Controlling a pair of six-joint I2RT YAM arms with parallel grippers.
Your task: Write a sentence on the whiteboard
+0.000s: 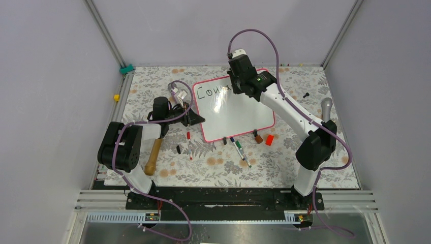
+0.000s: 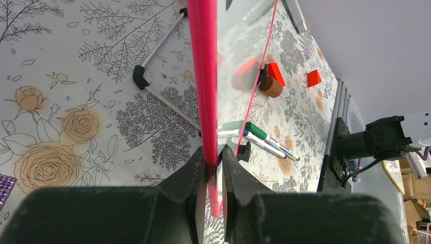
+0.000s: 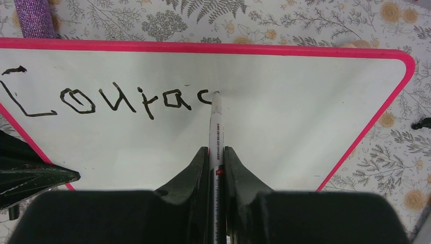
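Floral-patterned cloth (image 1: 223,165) covers the table, and the whiteboard (image 1: 239,117) (image 3: 284,117) lies toward its far side, between the two arms. The left gripper (image 1: 195,119) (image 2: 213,155) is pinching the board's pink frame (image 2: 206,76) on its left side. From that wrist the board shows only edge-on, so its face cannot be read there.

The right gripper (image 1: 236,86) (image 3: 216,152) has its fingers pressed together on a white marker (image 3: 216,122), whose tip touches the board at the end of the lettering. The sentence (image 1: 212,91) (image 3: 122,101) runs along the upper left of the board. From above only "Cou" is clear, because the right gripper covers the rest. In the right wrist view it looks roughly like "Courac", with the first letter running off the left edge and the last stroke half hidden by the tip.

Near the board's front edge lie a few loose markers (image 1: 239,148) (image 2: 259,140), a red block (image 1: 269,140) and a small brown piece (image 1: 258,138) with something dark on it that I cannot make out. A wooden handle (image 1: 152,155) pokes out from under the left arm, its head hidden.
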